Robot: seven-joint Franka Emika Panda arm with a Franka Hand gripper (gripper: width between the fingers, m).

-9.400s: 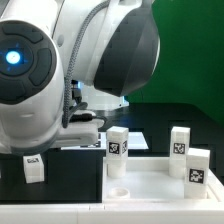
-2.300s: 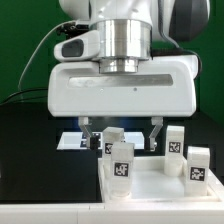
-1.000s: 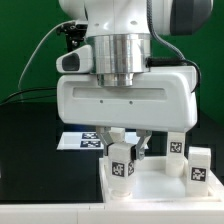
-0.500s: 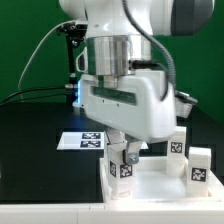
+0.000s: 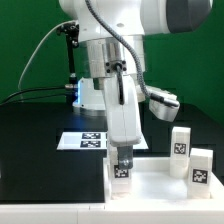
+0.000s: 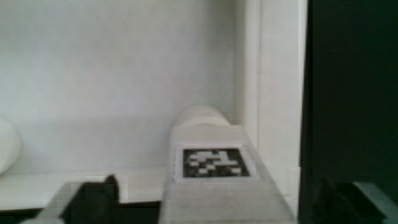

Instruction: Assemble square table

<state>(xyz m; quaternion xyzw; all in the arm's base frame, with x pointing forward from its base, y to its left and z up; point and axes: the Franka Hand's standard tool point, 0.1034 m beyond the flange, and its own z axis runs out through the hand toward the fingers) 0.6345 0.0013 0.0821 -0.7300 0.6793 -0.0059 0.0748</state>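
Exterior view: the white Franka arm fills the upper centre of the frame, reaching straight down so that its gripper (image 5: 121,158) meets a small white block leg with a black-and-white tag (image 5: 121,171) at lower centre. The dark fingers (image 5: 126,156) sit at the top of that leg and are opening, about half open, with a gap on each side of it. The leg stands upright at the near corner of the large white plastic square slab with a raised rim (image 5: 150,186), which spans the lower right of the frame on the black table (image 5: 35,140). Two more white tag-marked block legs (image 5: 181,141) (image 5: 200,166) stand upright at the right edge, close together. Just beyond the slab, at centre left, lies the flat marker board (image 5: 82,141).

Wrist view: the leg between the open fingers rises from the bottom centre, tag facing the camera, with pale slab surface (image 6: 107,70) behind it and dark table on the right side of the frame.
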